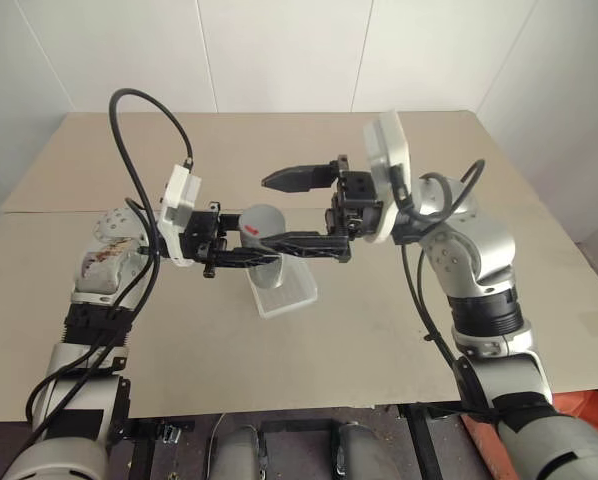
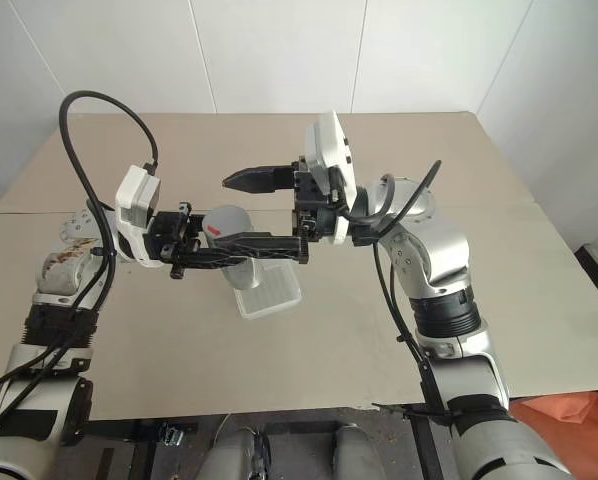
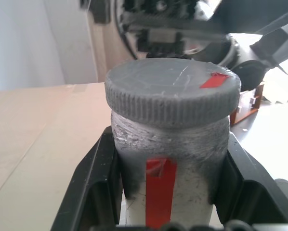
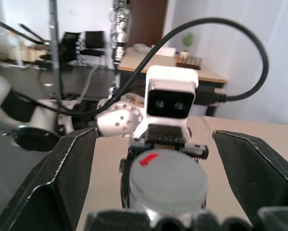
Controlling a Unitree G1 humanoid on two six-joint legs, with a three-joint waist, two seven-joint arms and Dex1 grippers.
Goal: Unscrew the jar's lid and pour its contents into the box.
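Two grippers met at the centre of the left eye view. The left gripper (image 1: 241, 243) was clamped on the jar (image 1: 262, 222), held upright above the box (image 1: 282, 291), which lay on the table (image 1: 399, 340) just below centre. The right gripper (image 1: 291, 210) stood with its jaws wide apart, one finger beyond the jar and one along its near side, neither pressing the lid (image 1: 269, 217).

The right eye view showed the same arrangement slightly left of centre, with the jar between the spread black fingers and the box under it.

In the left wrist view the lid filled the middle, grey with a ribbed rim and a red mark on its top; the jar's scuffed translucent wall with its red strip sat squeezed between the two black fingers. The contents could not be made out.

In the right wrist view the lid's flat face sat low at centre, with clear gaps to the fingers at either side.

The jar looked light, stiff plastic and fairly slick on its wall, so the ribbed rim seemed the best hold for twisting.
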